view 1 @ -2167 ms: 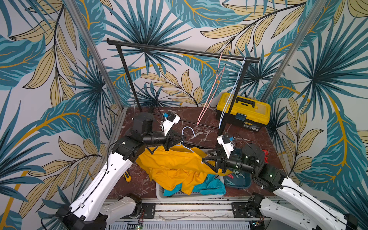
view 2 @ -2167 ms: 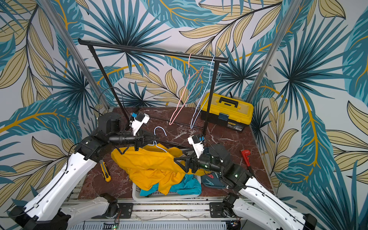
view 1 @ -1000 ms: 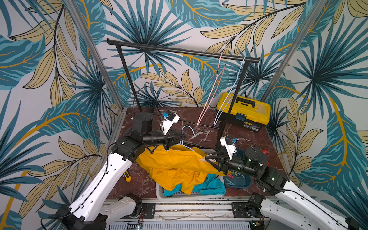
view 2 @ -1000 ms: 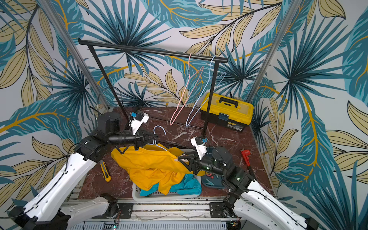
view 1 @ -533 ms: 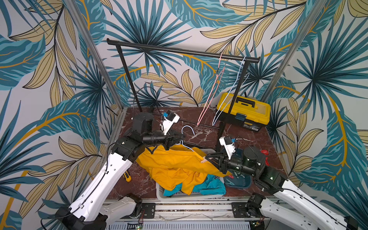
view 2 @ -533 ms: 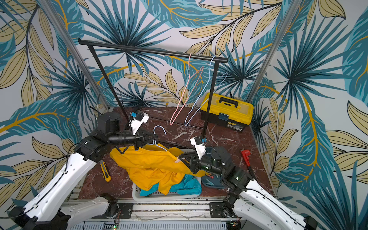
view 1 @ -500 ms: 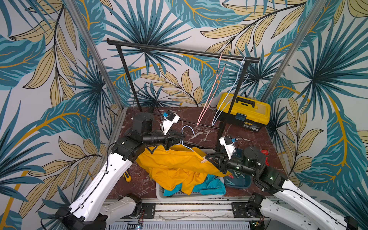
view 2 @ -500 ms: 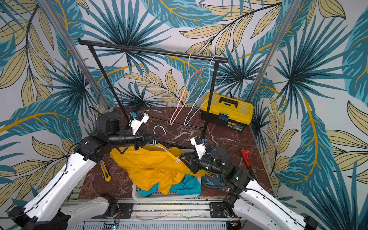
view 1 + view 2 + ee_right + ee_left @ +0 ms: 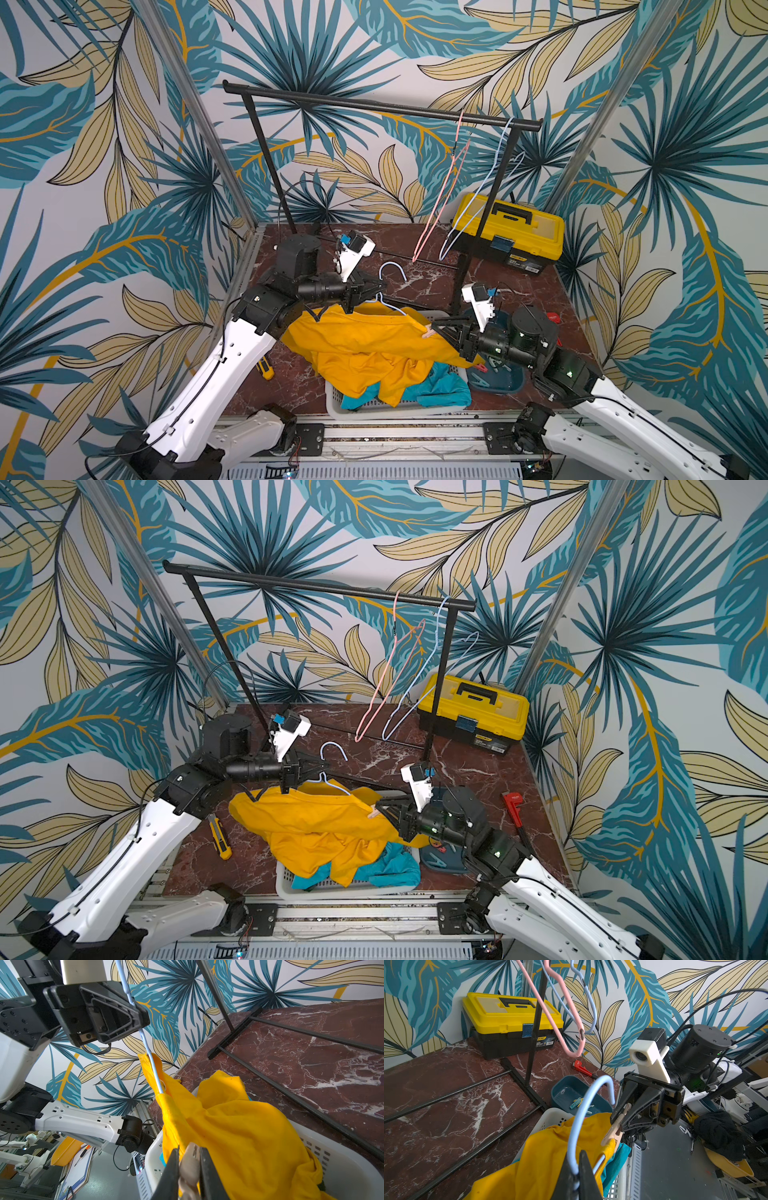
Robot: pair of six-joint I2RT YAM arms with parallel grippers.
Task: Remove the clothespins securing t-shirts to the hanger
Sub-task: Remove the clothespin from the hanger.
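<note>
A dark red marble-patterned tabletop [image 9: 419,282] sits inside walls papered with teal and gold leaves, and a black garment rail [image 9: 374,106] stands over its far half. The left gripper [image 9: 376,291] is clamped tight on the neck of a light blue hanger [image 9: 573,1142]. The wire is pinched between its two black fingers just below the hook, which curves up past their tips in the left wrist view. From that grip the hanger's arm runs into the collar of the yellow t-shirt [image 9: 365,345], which hangs directly under the left gripper and spills down into a white basket [image 9: 332,405]. The right gripper [image 9: 190,1149] faces the left one across the shirt and is closed on the tan clothespin [image 9: 190,1165]. In the right wrist view the peg stands between the two fingers with one pressed to each side. In the left wrist view its other end sits on the shirt's shoulder edge just beyond the fingertips. In both top views the tan clothespin shows as a pale spot right at the right gripper's tip. A turquoise t-shirt [image 9: 440,388] lies in the basket under the yellow one, below the right gripper's tips. Beside and below the right gripper's wrist sits a dark teal tray [image 9: 560,1093] holding loose clothespins [image 9: 576,1103], well apart from either set of fingers.
</note>
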